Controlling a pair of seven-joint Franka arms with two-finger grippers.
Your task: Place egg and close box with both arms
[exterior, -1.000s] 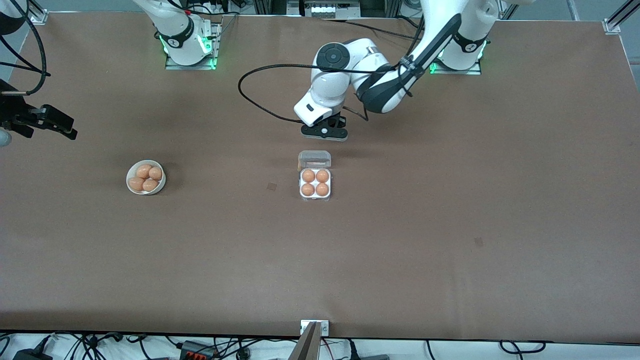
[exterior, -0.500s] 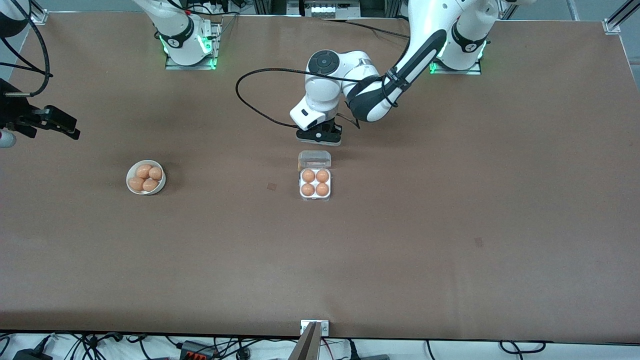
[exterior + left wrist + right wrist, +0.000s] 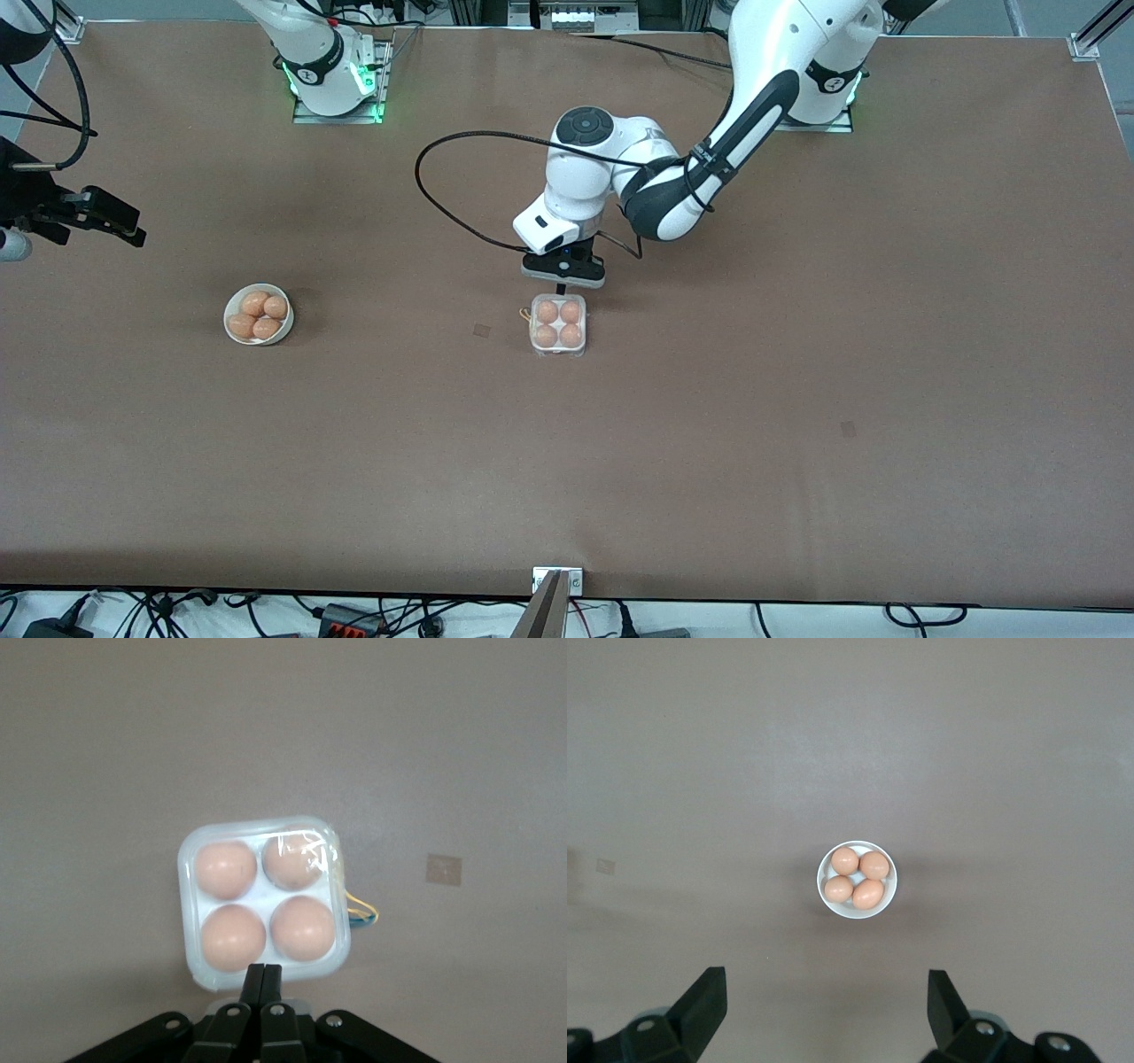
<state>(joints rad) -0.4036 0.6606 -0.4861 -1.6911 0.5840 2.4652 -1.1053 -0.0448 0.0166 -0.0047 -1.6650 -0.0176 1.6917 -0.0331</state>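
The box sits mid-table with four tan eggs in its cells. Its clear lid lies folded down over them. In the left wrist view the box shows glare from the lid on one egg. My left gripper is shut and empty, its fingertips at the box's hinge edge, the edge nearest the arm bases. My right gripper is open and empty, waiting high over the white bowl.
The round white bowl holds several more eggs and stands toward the right arm's end of the table. A thin yellow-and-blue band lies against the box's side. A black cable loops from the left arm over the table.
My left gripper has moved toward the front camera and down onto the box. The lid, open and standing up before, now lies over the eggs. The right arm has barely moved.
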